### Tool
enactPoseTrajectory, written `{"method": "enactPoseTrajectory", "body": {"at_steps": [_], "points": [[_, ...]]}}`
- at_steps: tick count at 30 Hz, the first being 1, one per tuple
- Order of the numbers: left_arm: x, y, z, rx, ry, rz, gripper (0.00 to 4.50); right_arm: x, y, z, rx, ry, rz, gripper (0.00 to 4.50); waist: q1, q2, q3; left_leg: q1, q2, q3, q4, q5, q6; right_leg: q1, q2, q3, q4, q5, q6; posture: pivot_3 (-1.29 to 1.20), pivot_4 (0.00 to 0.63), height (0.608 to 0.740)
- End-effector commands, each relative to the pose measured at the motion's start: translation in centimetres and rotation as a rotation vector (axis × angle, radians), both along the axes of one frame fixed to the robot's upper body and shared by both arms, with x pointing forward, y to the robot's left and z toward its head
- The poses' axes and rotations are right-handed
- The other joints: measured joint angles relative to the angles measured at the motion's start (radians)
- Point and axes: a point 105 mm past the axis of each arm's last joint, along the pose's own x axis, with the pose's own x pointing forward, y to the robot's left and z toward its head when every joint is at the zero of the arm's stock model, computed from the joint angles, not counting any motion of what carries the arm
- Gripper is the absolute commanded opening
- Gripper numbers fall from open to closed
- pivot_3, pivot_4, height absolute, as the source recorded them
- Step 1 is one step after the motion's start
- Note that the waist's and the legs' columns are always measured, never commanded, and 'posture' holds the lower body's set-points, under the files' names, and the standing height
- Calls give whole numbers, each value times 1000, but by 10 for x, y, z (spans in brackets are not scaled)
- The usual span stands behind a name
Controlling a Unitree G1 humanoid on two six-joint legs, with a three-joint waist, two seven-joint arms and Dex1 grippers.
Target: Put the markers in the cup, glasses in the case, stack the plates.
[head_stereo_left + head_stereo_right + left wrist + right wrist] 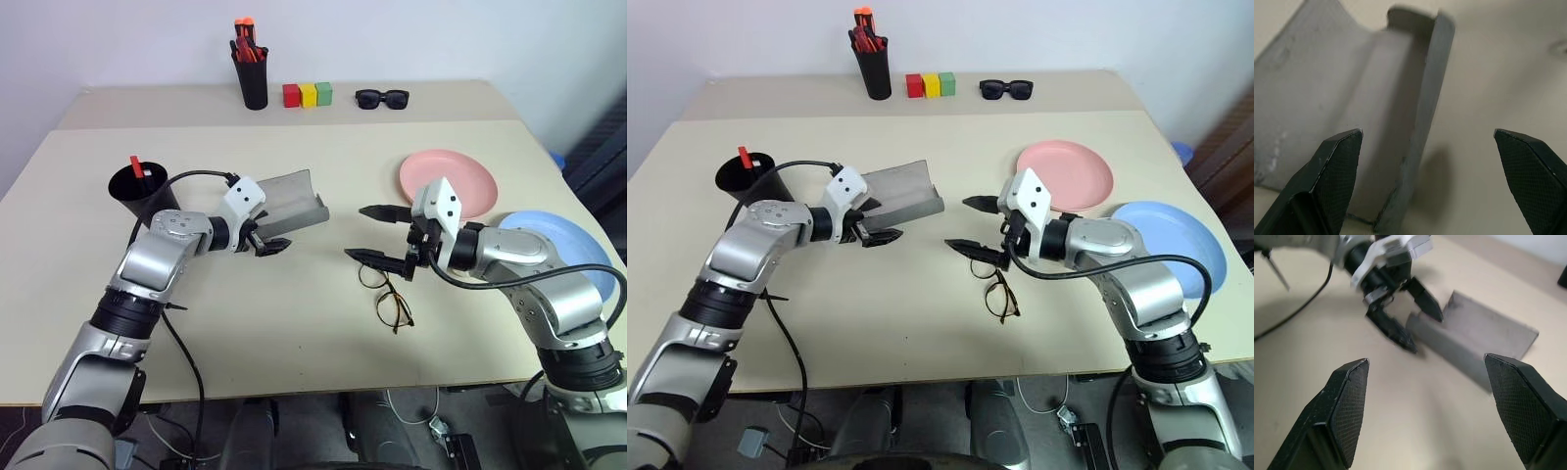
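A beige table (294,323) seen from above the robot's two arms. The left gripper (266,242) hovers with its two black fingers spread apart and nothing between them, its tips just beside the near end of the open grey case (291,203), which lies on the table with its dull lining facing up. Behind that arm, toward the robot's left, stands the black cup (140,190) with a red marker (136,166) poking out of it. The right gripper (380,233) points toward the left one, its fingers wide apart and empty. Just below and in front of its lower finger lie the glasses (386,294), thin dark wire frames with round lenses, flat on the table and not held. Behind the right gripper sits the pink plate (472,178), and beside the right forearm, partly hidden by it, the blue plate (568,238). Well beyond both grippers, along the far table edge, stand a pen holder (251,71) with orange-capped pens, three coloured blocks (308,94) and black sunglasses (381,98).
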Motion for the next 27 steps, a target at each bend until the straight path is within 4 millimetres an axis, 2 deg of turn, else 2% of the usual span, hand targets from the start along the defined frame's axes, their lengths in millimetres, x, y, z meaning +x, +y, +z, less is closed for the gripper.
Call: {"method": "enactPoseTrajectory", "body": {"at_steps": [1, 6, 7, 11, 15, 19, 20, 22, 26, 27], "points": [[11, -4, 11, 36, -72, -8, 2663, -7, -3, 7, -31, -61, 6, 3862, 1, 0, 0, 0, 0, 0, 0, 0, 0, 0, 0, 0, 0, 0, 0, 0, 150, 740], [8, -12, 7, 50, -83, -71, 281, -7, -7, 4, -37, -67, -23, 3862, -1, 0, 0, 0, 0, 0, 0, 0, 0, 0, 0, 0, 0, 0, 0, 0, 150, 740], [5, -14, 7, 68, -110, -107, 127, -7, -8, 3, -40, -66, -29, 3862, -1, 0, 0, 0, 0, 0, 0, 0, 0, 0, 0, 0, 0, 0, 0, 0, 150, 740], [-20, -22, 3, 148, -216, -327, 127, -8, -15, -5, -65, -48, -45, 3862, 0, 0, 0, 0, 0, 0, -1, 0, 0, 0, -1, 0, 0, 0, 0, 0, 150, 740], [-47, -25, 5, 125, -189, -454, 127, -9, -27, -12, -111, 7, -84, 3862, 3, 0, 0, 0, 0, 0, 0, 0, 0, 0, -1, 0, 0, 0, 0, 0, 150, 740], [-67, -20, -3, 195, -148, -549, 127, -11, -42, -20, -134, 129, -134, 3862, 2, 0, 0, -1, 0, 1, 1, 0, 0, 0, -1, 1, 0, -2, -3, 0, 150, 740], [-69, -20, -4, 199, -142, -552, 492, -10, -46, -21, -114, 159, -157, 3862, 2, 0, 0, 0, 0, 1, 1, 0, 0, 0, -1, 1, 0, -2, -3, 0, 150, 740], [-66, -20, -4, 195, -140, -522, 917, -10, -53, -23, -79, 219, -194, 3862, 3, 0, 0, 0, 0, 1, 1, 0, 0, 0, -1, 1, 0, -2, -3, 0, 150, 740], [-59, -25, 5, 167, -220, -493, 2893, -14, -58, -26, -41, 287, -229, 3862, 3, 0, 0, -1, 0, 1, 2, 0, 0, 0, -1, 1, 0, -2, -3, 0, 150, 740], [-57, -26, 10, 155, -241, -479, 2893, -13, -59, -28, -31, 307, -244, 3862, 2, 0, 0, 0, 0, 1, 2, 0, 0, 0, -1, 1, 0, -2, -3, 0, 150, 740]]}}
